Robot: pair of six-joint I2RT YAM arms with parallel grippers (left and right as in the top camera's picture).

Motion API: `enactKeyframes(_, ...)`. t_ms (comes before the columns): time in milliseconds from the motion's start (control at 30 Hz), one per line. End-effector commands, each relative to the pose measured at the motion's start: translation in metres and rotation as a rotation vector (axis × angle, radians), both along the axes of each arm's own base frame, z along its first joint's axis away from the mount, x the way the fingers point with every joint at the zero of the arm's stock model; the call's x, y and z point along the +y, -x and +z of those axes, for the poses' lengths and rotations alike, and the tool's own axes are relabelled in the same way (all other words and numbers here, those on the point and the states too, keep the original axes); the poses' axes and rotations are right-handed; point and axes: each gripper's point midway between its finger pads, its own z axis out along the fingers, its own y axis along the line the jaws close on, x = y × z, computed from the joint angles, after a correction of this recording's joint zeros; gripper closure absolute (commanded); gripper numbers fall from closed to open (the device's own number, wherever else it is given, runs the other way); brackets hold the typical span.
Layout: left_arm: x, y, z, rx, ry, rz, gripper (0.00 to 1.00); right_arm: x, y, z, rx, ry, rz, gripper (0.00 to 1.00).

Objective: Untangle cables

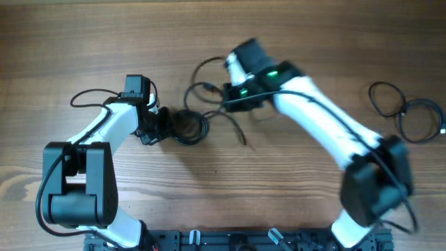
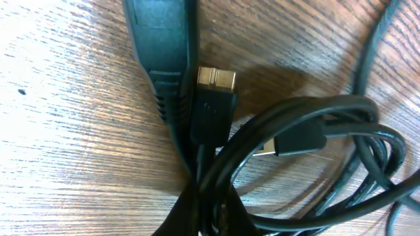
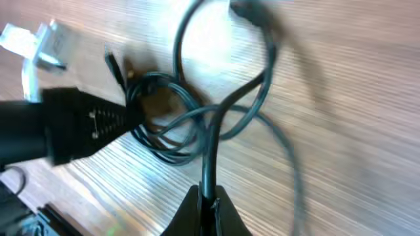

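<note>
The cables (image 1: 209, 104) lay near the middle of the table (image 1: 313, 28), a little toward its left edge. They were thin, black and glossy. Part of them was wound into a tight knotted coil (image 1: 187, 127). From it, looser strands rose in a wide loop toward the far edge, and one curved tail trailed toward the near edge.

In the left wrist view several strands ran side by side in overlapping arcs. Two plug ends lay among them: one flat black plug with a silver metal tip (image 2: 215, 77) and one smaller dark plug (image 2: 298, 139). A thicker ribbed black piece (image 2: 161, 59) lay touching the silver-tipped plug.

The left gripper (image 1: 166, 125) was closed, pinching the coil at its left side. The right gripper (image 3: 207, 204) was also closed, its fingertips clamped on a single strand that ran up into the crossing loops.

A separate cable (image 1: 408, 115) lay in loose open loops near the right edge, well apart from the tangle.
</note>
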Motion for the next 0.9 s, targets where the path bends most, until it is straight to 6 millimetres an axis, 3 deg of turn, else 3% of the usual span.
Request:
enactKeyframes(0, 0.009, 0.012, -0.014, 0.046, -0.060, 0.024, 0.96, -0.048, -0.012, 0.041, -0.109, 0.015, -0.019, 0.96)
enactKeyframes(67, 0.009, 0.012, -0.014, 0.049, -0.060, 0.024, 0.96, -0.077, -0.020, 0.048, -0.104, 0.017, -0.089, 0.96)
enactKeyframes(100, 0.009, 0.012, -0.014, 0.050, -0.060, 0.024, 0.96, -0.081, -0.021, 0.052, -0.097, -0.023, -0.075, 0.96)
enactKeyframes(200, 0.010, 0.012, -0.014, 0.050, -0.071, 0.026, 0.96, -0.066, -0.011, 0.076, -0.099, -0.260, 0.094, 0.96)
enactKeyframes(333, 0.010, 0.011, -0.014, 0.045, -0.070, 0.025, 0.96, -0.075, -0.014, 0.070, -0.075, -0.240, 0.053, 0.96)
enactKeyframes(533, 0.010, 0.011, -0.014, 0.045, -0.070, 0.025, 0.96, -0.118, -0.029, 0.036, -0.067, 0.037, -0.109, 0.96)
enactKeyframes(633, 0.010, 0.011, -0.014, 0.045, -0.070, 0.025, 0.96, -0.176, -0.046, 0.024, -0.121, 0.337, -0.329, 0.96)
enactKeyframes(667, 0.010, 0.011, -0.014, 0.045, -0.070, 0.025, 0.96, -0.186, -0.048, 0.024, -0.137, 0.386, -0.356, 0.96)
enactKeyframes(833, 0.010, 0.011, -0.014, 0.043, -0.070, 0.025, 0.96, -0.184, -0.048, 0.023, -0.126, 0.373, -0.373, 0.94)
enactKeyframes(867, 0.010, 0.011, -0.014, 0.042, -0.070, 0.025, 0.96, -0.179, -0.047, 0.023, -0.115, 0.346, -0.360, 0.77)
